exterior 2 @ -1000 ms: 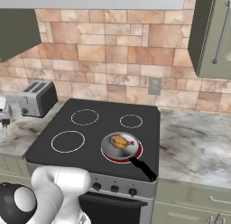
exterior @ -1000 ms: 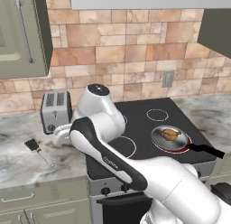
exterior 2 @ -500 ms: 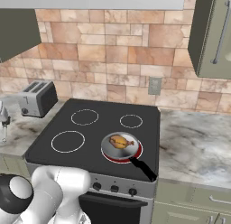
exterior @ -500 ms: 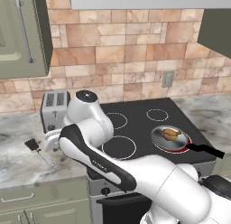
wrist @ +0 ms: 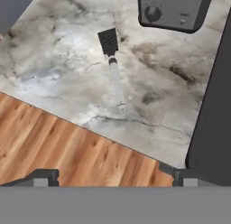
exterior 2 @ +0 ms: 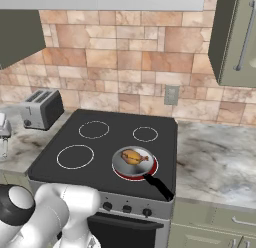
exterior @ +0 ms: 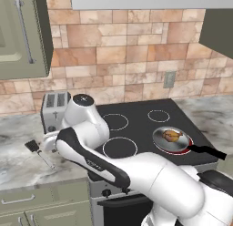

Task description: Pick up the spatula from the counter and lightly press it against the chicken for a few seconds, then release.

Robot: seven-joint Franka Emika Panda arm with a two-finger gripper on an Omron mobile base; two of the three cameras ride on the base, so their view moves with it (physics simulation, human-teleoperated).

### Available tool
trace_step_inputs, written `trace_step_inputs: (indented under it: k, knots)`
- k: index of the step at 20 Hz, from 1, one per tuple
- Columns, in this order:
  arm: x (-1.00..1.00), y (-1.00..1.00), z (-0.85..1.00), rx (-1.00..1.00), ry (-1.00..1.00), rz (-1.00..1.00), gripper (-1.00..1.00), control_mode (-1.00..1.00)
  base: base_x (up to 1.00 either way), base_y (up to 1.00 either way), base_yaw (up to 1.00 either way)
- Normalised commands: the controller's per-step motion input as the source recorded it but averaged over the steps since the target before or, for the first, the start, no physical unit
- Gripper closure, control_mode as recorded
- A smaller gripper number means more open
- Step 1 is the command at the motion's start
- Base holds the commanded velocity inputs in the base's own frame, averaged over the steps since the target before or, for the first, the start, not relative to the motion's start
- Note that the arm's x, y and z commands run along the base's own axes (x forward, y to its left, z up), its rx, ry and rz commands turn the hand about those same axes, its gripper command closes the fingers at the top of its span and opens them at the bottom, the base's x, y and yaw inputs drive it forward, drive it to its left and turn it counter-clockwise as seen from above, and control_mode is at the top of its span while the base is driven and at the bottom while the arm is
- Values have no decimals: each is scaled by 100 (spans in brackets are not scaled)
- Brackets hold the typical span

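The spatula [wrist: 115, 74] lies flat on the marble counter [wrist: 58, 65], with its black head toward the toaster and a slim grey handle. It also lies left of the stove [exterior: 39, 153]. My gripper [wrist: 113, 177] hovers above the counter's front edge, open, nothing between its fingertips [wrist: 45, 175], the spatula a short way ahead of them. My hand [exterior: 50, 142] hangs just right of the spatula. The browned chicken [exterior: 171, 135] [exterior 2: 134, 156] sits in a grey metal pan [exterior: 185, 146] [exterior 2: 146, 171] on the front right burner.
A silver toaster [exterior: 54, 111] [wrist: 173, 8] stands against the wall just behind the spatula. The black cooktop [exterior: 136, 125] [wrist: 216, 105] borders the counter on the right. The pan's black handle [exterior 2: 159, 187] juts past the stove front. Wood floor [wrist: 54, 146] lies below the counter edge.
The arm has swung left and lowered, bringing the hand from in front of the toaster down next to the spatula. The jaws stayed open; spatula, pan and chicken have not moved.
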Motion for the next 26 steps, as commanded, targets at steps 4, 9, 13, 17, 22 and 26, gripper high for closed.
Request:
trace_step_inputs:
  k: [4,9,13,17,22,26]
  knots:
    - [18,15,-20,0,4,0,-100,-100,0,0,0]
    - [20,17,-25,0,5,0,-100,-100,0,0,0]
    - [10,11,-12,-3,1,0,-100,-100,0,0,0]
    - [12,10,-11,-4,0,0,-100,-100,0,0,0]
    - [16,7,-18,-2,0,0,-100,-100,0,0,0]
    - [18,10,-23,0,1,0,-100,-100,0,0,0]
